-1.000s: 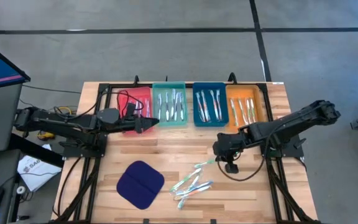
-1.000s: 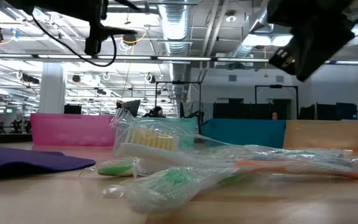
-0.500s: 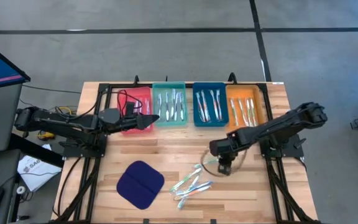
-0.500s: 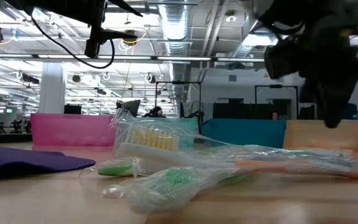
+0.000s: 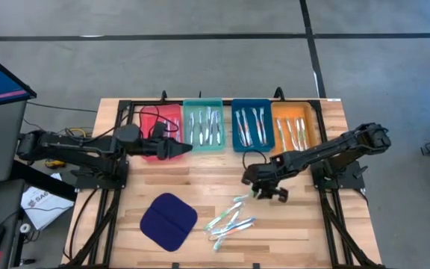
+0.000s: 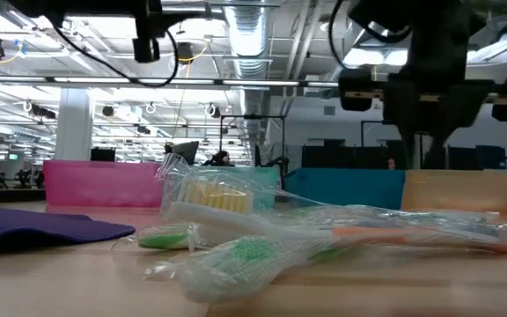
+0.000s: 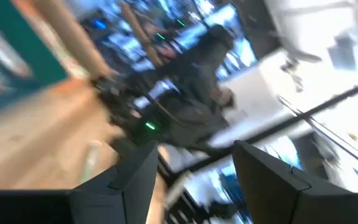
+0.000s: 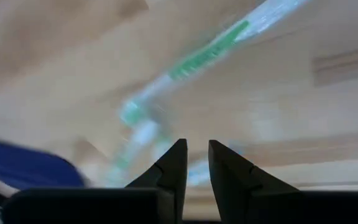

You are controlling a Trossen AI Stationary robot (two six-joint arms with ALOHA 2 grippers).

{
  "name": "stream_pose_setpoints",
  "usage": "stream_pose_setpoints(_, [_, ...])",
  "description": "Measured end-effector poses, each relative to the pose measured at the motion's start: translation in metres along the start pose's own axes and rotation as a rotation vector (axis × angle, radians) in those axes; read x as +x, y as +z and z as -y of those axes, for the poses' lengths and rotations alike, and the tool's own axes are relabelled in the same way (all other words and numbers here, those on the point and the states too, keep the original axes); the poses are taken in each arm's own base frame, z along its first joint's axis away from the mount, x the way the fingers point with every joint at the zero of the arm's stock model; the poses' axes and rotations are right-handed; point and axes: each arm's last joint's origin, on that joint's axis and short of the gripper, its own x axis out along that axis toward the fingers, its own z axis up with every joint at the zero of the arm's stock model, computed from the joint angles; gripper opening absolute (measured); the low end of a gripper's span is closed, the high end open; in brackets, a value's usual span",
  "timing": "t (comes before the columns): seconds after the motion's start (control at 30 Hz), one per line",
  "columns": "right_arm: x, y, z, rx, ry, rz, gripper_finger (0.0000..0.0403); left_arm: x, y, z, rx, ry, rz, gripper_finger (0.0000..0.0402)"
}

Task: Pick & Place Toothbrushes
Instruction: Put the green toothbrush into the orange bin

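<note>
Loose toothbrushes (image 5: 230, 220): I count roughly five or six wrapped sticks, white with green, teal and orange accents, lying in a small heap on the bench (image 5: 200, 179) toward its near edge, right of centre; the wrappers overlap, so I cannot fix the exact number. In the low view the heap (image 6: 262, 233) fills the foreground.

Sorted toothbrushes: about four in the teal tray (image 5: 202, 124), about four in the blue tray (image 5: 251, 125), about three in the orange tray (image 5: 295, 127). I cannot tell what the red tray (image 5: 157, 121) holds, as my left arm covers much of it.

Trays: four, side by side along the far edge.

Cloth pad (image 5: 169, 222): one, dark blue, rounded, near the near edge, left of the heap and apart from it.

Right gripper (image 5: 260, 193): one, arm stretched from the right edge toward the bench's middle, wrist bent down, hanging just above the far end of the heap. Its wrist view shows the fingers (image 8: 171, 169) a narrow slit apart with nothing between them, a green-accented brush beneath.

Left gripper (image 5: 184, 148): one, arm reaching in level from the left edge, tip above the near rim between the red and teal trays. Fingers (image 7: 135, 177) parted, holding nothing.
</note>
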Motion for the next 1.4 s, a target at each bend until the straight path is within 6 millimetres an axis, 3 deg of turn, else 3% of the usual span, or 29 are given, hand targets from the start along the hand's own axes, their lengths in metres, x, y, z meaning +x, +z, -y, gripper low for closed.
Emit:
stream_pose_setpoints(0.1, [-0.001, -0.001, -0.003, 0.16, 0.055, 0.057, 0.0061, -0.001, 0.002, 0.002, 0.006, -0.087, -0.094, 0.0204])
stream_pose_setpoints(0.27, [0.007, 0.006, -0.017, 0.277, -0.118, 0.101, 0.0061, -0.003, 0.0, 0.006, 0.015, -0.215, -0.262, 0.0204])
stream_pose_setpoints(0.43, [0.015, 0.011, -0.041, 0.352, -0.174, 0.129, 0.0061, -0.013, -0.001, 0.015, 0.007, -0.323, -0.384, 0.0204])
stream_pose_setpoints(0.67, [0.025, 0.021, -0.059, 0.399, -0.147, 0.069, 0.0061, -0.031, 0.004, 0.029, 0.043, -0.439, -0.414, 0.0204])
stream_pose_setpoints(0.77, [0.03, 0.019, -0.054, 0.409, -0.192, 0.075, 0.0061, -0.036, 0.005, 0.033, 0.061, -0.475, -0.428, 0.0204])
stream_pose_setpoints(0.97, [0.037, 0.004, -0.045, 0.403, -0.252, 0.059, 0.0061, -0.042, 0.008, 0.033, 0.07, -0.5, -0.463, 0.0204])
stream_pose_setpoints(1.17, [0.037, 0.004, -0.048, 0.35, -0.221, 0.038, 0.0061, -0.042, 0.009, 0.033, 0.081, -0.507, -0.459, 0.0204])
stream_pose_setpoints(1.4, [0.037, 0.001, -0.062, 0.082, -0.106, -0.062, 0.0061, -0.04, 0.009, 0.031, 0.077, -0.498, -0.463, 0.0204])
